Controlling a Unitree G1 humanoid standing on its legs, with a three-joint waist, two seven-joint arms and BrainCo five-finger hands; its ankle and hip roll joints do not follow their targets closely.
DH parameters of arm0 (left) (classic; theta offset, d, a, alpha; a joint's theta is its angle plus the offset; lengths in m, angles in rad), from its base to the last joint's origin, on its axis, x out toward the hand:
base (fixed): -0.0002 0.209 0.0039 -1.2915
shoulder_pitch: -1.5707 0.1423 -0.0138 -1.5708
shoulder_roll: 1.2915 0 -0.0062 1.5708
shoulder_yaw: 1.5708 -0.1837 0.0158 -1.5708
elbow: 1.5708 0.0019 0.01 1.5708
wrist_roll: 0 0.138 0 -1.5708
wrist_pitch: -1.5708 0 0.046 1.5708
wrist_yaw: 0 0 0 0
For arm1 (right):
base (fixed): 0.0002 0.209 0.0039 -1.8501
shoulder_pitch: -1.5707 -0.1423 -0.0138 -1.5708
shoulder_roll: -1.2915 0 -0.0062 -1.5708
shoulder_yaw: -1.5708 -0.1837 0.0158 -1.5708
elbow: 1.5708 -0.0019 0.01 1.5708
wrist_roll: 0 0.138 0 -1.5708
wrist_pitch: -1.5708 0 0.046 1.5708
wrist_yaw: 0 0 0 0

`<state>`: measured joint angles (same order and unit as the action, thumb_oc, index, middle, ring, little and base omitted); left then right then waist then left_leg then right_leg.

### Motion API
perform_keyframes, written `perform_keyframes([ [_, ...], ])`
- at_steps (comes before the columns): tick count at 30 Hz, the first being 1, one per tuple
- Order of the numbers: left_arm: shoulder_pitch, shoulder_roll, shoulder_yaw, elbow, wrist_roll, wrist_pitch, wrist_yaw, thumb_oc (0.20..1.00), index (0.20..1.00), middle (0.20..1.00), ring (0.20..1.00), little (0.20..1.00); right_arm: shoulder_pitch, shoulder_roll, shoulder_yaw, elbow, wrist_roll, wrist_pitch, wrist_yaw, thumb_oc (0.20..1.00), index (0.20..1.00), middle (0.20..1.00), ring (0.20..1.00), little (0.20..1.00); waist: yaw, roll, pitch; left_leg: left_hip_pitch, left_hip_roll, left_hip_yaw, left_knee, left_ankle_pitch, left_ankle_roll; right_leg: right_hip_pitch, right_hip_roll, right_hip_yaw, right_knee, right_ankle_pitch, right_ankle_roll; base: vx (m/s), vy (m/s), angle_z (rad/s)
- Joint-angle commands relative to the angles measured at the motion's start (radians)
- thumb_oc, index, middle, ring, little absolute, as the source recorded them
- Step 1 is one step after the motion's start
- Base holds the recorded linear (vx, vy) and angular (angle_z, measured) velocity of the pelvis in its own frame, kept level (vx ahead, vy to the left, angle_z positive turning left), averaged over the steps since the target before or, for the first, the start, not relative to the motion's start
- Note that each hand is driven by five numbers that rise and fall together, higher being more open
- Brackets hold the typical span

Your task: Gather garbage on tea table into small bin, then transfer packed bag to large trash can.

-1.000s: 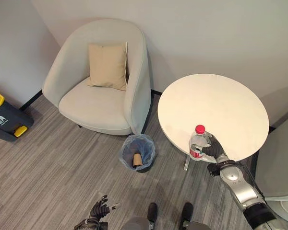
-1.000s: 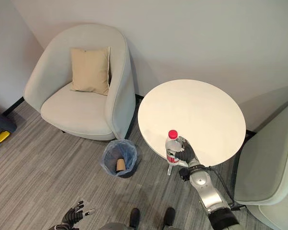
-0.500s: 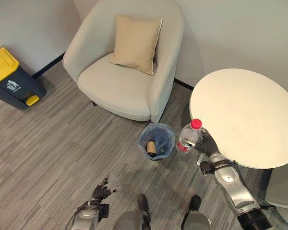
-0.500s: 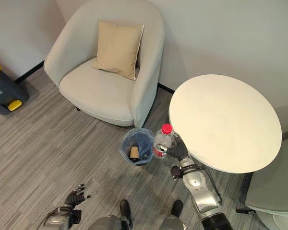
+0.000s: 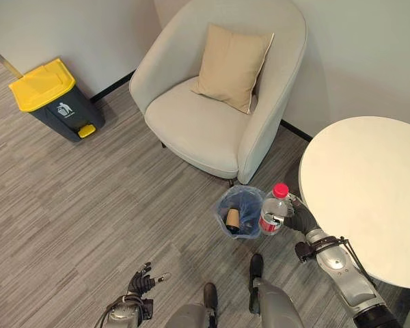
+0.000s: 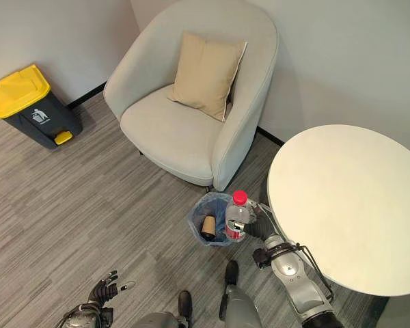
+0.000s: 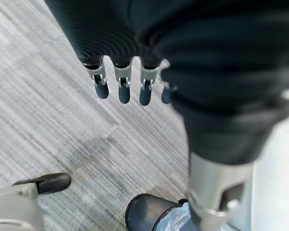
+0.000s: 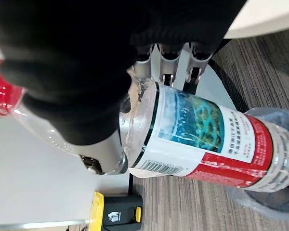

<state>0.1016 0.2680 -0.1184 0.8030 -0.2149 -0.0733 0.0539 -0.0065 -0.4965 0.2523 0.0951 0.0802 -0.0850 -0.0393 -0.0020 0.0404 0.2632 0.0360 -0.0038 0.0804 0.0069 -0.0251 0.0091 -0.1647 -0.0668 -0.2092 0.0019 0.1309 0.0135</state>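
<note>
A clear glossy plastic bottle (image 5: 272, 214) with a red cap and a printed label is seen beside the small bin (image 5: 240, 212), which is lined with thin translucent blue film. Nearby, the armchair (image 5: 220, 102) is covered in matt cloth, and the round table top (image 5: 369, 195) looks smooth.

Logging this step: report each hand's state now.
Left hand: open, empty, low above the floor.
Right hand: shut on the bottle, beside the small bin.
</note>
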Motion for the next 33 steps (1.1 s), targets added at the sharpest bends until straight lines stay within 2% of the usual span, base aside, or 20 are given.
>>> perform_keyframes([
  [1,-0.018,0.035,-0.02,-0.018,0.035,-0.014,-0.013,1.0,1.0,1.0,1.0,1.0,-0.027,-0.022,-0.049,-0.094,0.02,-0.073,0.004,0.2,0.2,0.2,0.2,0.2,-0.026,-0.03,-0.018,-0.088,0.028,-0.004,0.213,-0.089,-0.089,0.073,-0.033,0.023,0.067,-0.203,0.045,0.03,-0.126,0.42],
  [3,-0.025,0.028,-0.023,-0.007,0.039,-0.014,-0.015,1.0,1.0,1.0,1.0,1.0,-0.029,-0.032,-0.045,-0.09,0.017,-0.069,0.008,0.2,0.2,0.2,0.2,0.2,-0.026,-0.03,-0.012,-0.107,0.038,-0.003,0.248,-0.076,-0.094,0.095,-0.027,0.019,0.048,-0.211,0.035,0.05,-0.072,0.19],
  [4,-0.032,0.02,-0.034,0.002,0.045,-0.014,-0.019,1.0,1.0,1.0,1.0,1.0,-0.04,-0.042,-0.033,-0.079,0.004,-0.066,0.011,0.2,0.2,0.2,0.2,0.2,-0.021,-0.032,-0.007,-0.136,0.04,-0.008,0.213,-0.081,-0.087,0.111,-0.033,0.018,0.029,-0.219,0.036,0.11,0.043,-0.05],
  [5,-0.047,0.018,-0.051,0.013,0.058,-0.015,-0.015,1.0,1.0,1.0,1.0,1.0,-0.054,-0.043,-0.034,-0.066,0.015,-0.069,0.001,0.2,0.2,0.2,0.2,0.2,-0.015,-0.036,-0.001,-0.211,0.04,-0.002,0.153,-0.031,-0.088,0.12,-0.039,0.022,0.006,-0.213,0.05,0.13,0.099,-0.02],
  [8,-0.039,0.021,-0.047,0.007,0.056,-0.014,-0.016,1.0,1.0,1.0,1.0,1.0,-0.059,-0.038,-0.029,-0.053,0.014,-0.069,-0.001,0.2,0.2,0.2,0.2,0.2,-0.008,-0.028,-0.002,-0.204,0.043,-0.012,0.129,-0.02,-0.087,0.117,-0.031,0.036,0.017,-0.222,0.053,0.07,0.099,-0.05],
  [11,-0.029,0.021,-0.039,0.018,0.056,-0.013,-0.022,1.0,1.0,1.0,1.0,1.0,-0.057,-0.03,-0.028,-0.047,-0.007,-0.061,0.004,0.2,0.2,0.2,0.2,0.2,-0.005,-0.026,-0.005,-0.199,0.026,-0.013,0.139,-0.032,-0.077,0.123,-0.04,0.061,0.03,-0.223,0.058,0.13,0.194,-0.54],
  [13,-0.025,0.033,-0.032,0.024,0.062,-0.012,-0.024,1.0,1.0,1.0,1.0,1.0,-0.065,-0.017,-0.027,-0.053,-0.021,-0.054,0.005,0.2,0.2,0.2,0.2,0.2,-0.002,-0.025,-0.007,-0.182,0.015,0.003,0.125,-0.044,-0.056,0.116,-0.055,0.085,0.055,-0.225,0.067,0.11,0.199,-0.56],
  [20,-0.07,0.077,-0.032,-0.007,0.043,-0.025,0.0,1.0,1.0,1.0,1.0,1.0,-0.156,0.007,0.0,-0.038,-0.036,-0.056,-0.025,0.2,0.2,0.2,0.2,0.2,0.008,-0.036,0.039,-0.239,0.002,0.036,0.188,-0.076,-0.028,0.021,-0.076,0.121,0.141,-0.222,0.078,-0.01,0.1,-0.17],
  [24,-0.11,0.085,-0.049,-0.021,0.018,-0.03,0.024,1.0,1.0,1.0,1.0,1.0,-0.252,0.021,0.042,0.014,-0.061,-0.054,-0.071,0.2,0.2,0.2,0.2,0.2,0.017,-0.036,0.086,-0.305,0.007,0.035,0.233,-0.081,-0.026,-0.058,-0.077,0.129,0.188,-0.219,0.074,-0.1,-0.006,0.06],
  [25,-0.144,0.079,-0.08,-0.042,-0.022,-0.039,0.052,1.0,1.0,1.0,1.0,1.0,-0.366,0.048,0.083,0.081,-0.085,-0.041,-0.138,0.2,0.2,0.2,0.2,0.2,0.033,-0.02,0.141,-0.403,0.008,0.027,0.293,-0.078,-0.025,-0.167,-0.085,0.13,0.259,-0.222,0.065,-0.16,-0.038,0.07],
  [26,-0.145,0.079,-0.08,-0.042,-0.022,-0.04,0.052,1.0,1.0,1.0,1.0,1.0,-0.367,0.048,0.083,0.082,-0.085,-0.042,-0.139,0.2,0.2,0.2,0.2,0.2,0.032,-0.02,0.141,-0.406,0.009,0.027,0.299,-0.083,-0.026,-0.17,-0.085,0.131,0.266,-0.227,0.065,-0.21,-0.065,0.09],
  [29,-0.191,0.076,-0.117,-0.082,-0.055,-0.046,0.072,1.0,1.0,1.0,1.0,1.0,-0.49,0.061,0.107,0.145,-0.099,-0.032,-0.207,0.2,0.2,0.2,0.2,0.2,0.041,-0.003,0.195,-0.574,0.01,0.014,0.397,-0.078,-0.024,-0.34,-0.098,0.128,0.385,-0.247,0.049,-0.17,-0.065,0.2],
  [30,-0.214,0.085,-0.123,-0.095,-0.07,-0.047,0.085,1.0,1.0,1.0,1.0,1.0,-0.554,0.059,0.121,0.18,-0.109,-0.026,-0.237,0.2,0.2,0.2,0.2,0.2,0.048,0.005,0.218,-0.645,0.017,0.005,0.462,-0.113,-0.031,-0.414,-0.101,0.133,0.464,-0.289,0.048,-0.12,-0.063,0.26],
  [33,-0.229,0.096,-0.124,-0.11,-0.081,-0.048,0.093,1.0,1.0,1.0,1.0,1.0,-0.608,0.051,0.136,0.222,-0.117,-0.018,-0.254,0.2,0.2,0.2,0.2,0.2,0.053,0.009,0.232,-0.729,0.02,-0.002,0.527,-0.121,-0.029,-0.492,-0.106,0.133,0.527,-0.304,0.042,-0.09,-0.045,0.22],
])
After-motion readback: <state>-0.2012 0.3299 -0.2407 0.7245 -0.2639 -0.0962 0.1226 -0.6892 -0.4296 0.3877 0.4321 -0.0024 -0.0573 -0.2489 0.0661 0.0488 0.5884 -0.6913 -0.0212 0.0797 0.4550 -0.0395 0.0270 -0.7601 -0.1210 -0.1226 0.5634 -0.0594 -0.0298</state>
